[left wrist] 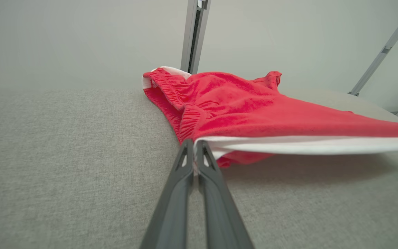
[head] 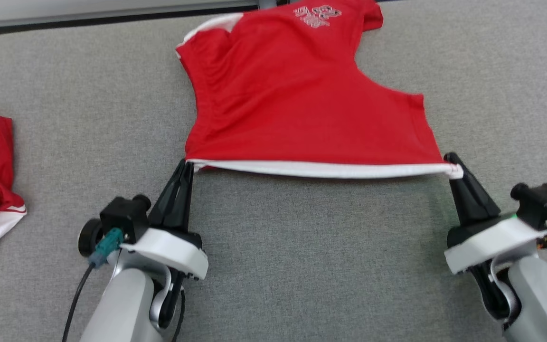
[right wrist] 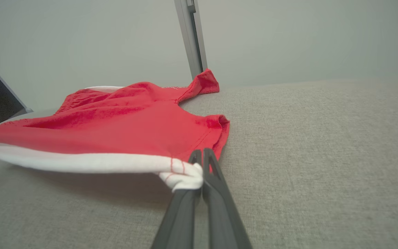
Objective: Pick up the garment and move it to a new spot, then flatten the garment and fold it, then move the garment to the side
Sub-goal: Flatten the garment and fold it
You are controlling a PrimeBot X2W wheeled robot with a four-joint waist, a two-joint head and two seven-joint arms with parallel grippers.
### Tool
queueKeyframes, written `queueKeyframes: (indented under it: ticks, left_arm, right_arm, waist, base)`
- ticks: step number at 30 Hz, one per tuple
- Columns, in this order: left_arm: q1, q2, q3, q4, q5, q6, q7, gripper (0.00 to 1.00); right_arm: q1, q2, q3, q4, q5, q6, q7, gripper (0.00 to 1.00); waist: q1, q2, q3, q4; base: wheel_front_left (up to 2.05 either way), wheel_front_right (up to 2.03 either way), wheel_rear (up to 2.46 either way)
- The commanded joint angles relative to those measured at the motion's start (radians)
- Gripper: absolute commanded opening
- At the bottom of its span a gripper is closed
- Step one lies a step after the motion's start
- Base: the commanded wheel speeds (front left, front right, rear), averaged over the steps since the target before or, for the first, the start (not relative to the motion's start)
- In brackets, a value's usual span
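Grey woven cloth is covering the table [head: 273, 266], with the red knit garment [head: 302, 109] lying at its far middle. Both the left gripper [head: 189, 164] and the right gripper [head: 453, 161] are pinching corners of its white hem [head: 321, 169], stretching it taut.

Pale print [head: 316, 15] on red garment [head: 297, 99], too blurred to read

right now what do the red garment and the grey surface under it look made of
The red garment looks like soft matte cloth, likely a knit, judging by its gathers and drape. The grey surface looks like matte woven fabric; a fine speckled weave shows.
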Motion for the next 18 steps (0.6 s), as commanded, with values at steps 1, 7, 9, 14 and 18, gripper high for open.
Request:
queueKeyframes:
  ticks: [1, 7, 9, 14, 18]
  left_arm:
    - [0.057, 0.005, 0.013, -0.041, 0.012, 0.007, -0.002, 0.0]
    - [0.237, 0.012, 0.014, -0.154, 0.048, 0.025, -0.002, 0.0]
    - [0.288, 0.016, 0.009, -0.179, 0.054, 0.033, -0.002, 0.0]
    - [0.368, 0.02, -0.002, -0.229, 0.053, 0.044, 0.014, 0.0]
    - [0.414, 0.02, -0.011, -0.28, 0.045, 0.057, 0.04, 0.0]
  right_arm:
    - [0.07, 0.007, -0.027, -0.038, -0.023, 0.0, -0.005, 0.0]
    - [0.255, 0.034, -0.096, -0.155, -0.096, 0.0, -0.005, 0.0]
    - [0.309, 0.039, -0.118, -0.19, -0.116, 0.0, -0.005, 0.0]
    - [0.403, 0.047, -0.163, -0.25, -0.154, 0.0, 0.0, 0.0]
    - [0.464, 0.059, -0.2, -0.305, -0.178, 0.0, 0.034, 0.0]
  waist:
    - [0.0, 0.0, -0.054, -0.006]
    - [0.0, 0.0, -0.119, -0.011]
    - [0.0, 0.0, -0.136, -0.011]
    - [0.0, 0.0, -0.163, -0.008]
    - [0.0, 0.0, -0.177, -0.006]
  base:
    - [0.0, 0.0, 0.0]
    - [0.0, 0.0, 0.0]
    - [0.0, 0.0, 0.0]
    - [0.0, 0.0, 0.0]
    - [0.0, 0.0, 0.0]
